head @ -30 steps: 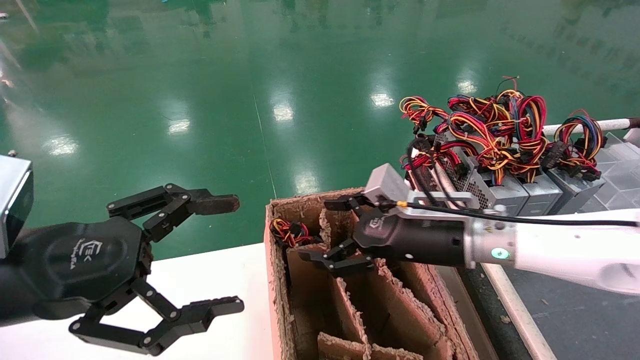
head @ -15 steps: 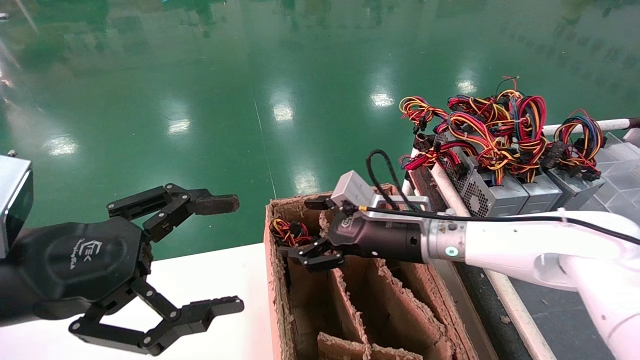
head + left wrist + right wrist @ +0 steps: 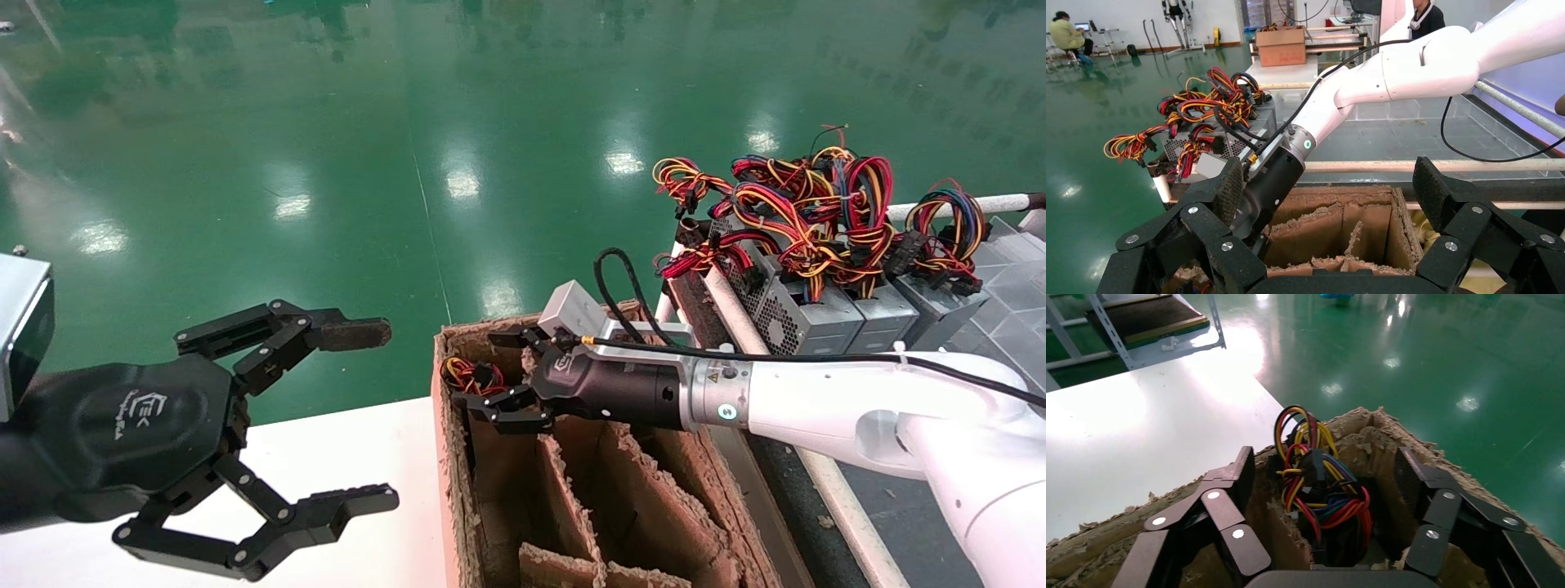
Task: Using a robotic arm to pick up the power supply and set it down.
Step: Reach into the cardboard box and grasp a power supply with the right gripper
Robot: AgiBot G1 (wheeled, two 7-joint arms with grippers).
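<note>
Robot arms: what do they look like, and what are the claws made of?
The right gripper is black, with jointed bar fingers and a white logo. Behind it come a silver ring with a green light, a glossy white arm, a black cable and a grey camera block. The left gripper is black too.

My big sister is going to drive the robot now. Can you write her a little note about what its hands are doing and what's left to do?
Right gripper: fingers open, holding nothing, over the far-left compartment of the cardboard box.
Left gripper: open, parked above the white table.
A wire bundle with a power supply below it sits in that compartment, between the right fingers.
More power supplies stand in a row on the rack to the right.
Done: the right gripper has reached the unit in the box.
Left: close the right gripper on this unit's wires and lift it out.
</note>
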